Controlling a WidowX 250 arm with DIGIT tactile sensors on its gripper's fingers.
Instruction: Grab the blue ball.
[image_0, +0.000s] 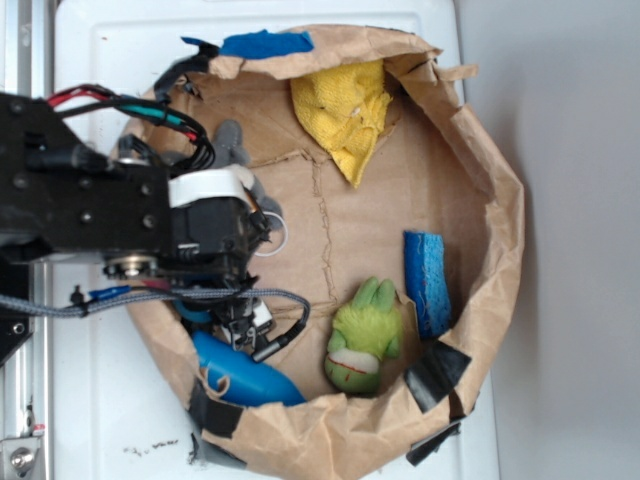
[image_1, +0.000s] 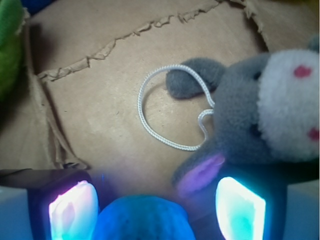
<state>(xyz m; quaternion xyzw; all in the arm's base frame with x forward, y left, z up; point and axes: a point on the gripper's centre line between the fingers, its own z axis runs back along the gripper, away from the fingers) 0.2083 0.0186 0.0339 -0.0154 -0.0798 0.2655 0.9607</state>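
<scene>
The blue ball (image_1: 142, 220) is a fuzzy teal-blue round thing at the bottom edge of the wrist view. It sits between my gripper's (image_1: 156, 212) two glowing fingers. The left pad (image_1: 72, 210) is close against the ball, while a gap remains between the ball and the right pad (image_1: 240, 210). The jaws stand open around it. In the exterior view my gripper (image_0: 230, 290) hangs over the left part of the paper-bag bin (image_0: 500, 200), and the arm hides most of the ball.
A grey plush (image_1: 260, 115) with a white string loop (image_1: 170, 110) lies just ahead to the right. Also in the bin are a green plush (image_0: 365, 335), a blue block (image_0: 428, 280), a yellow cloth (image_0: 345, 110) and a smooth elongated blue object (image_0: 245, 375).
</scene>
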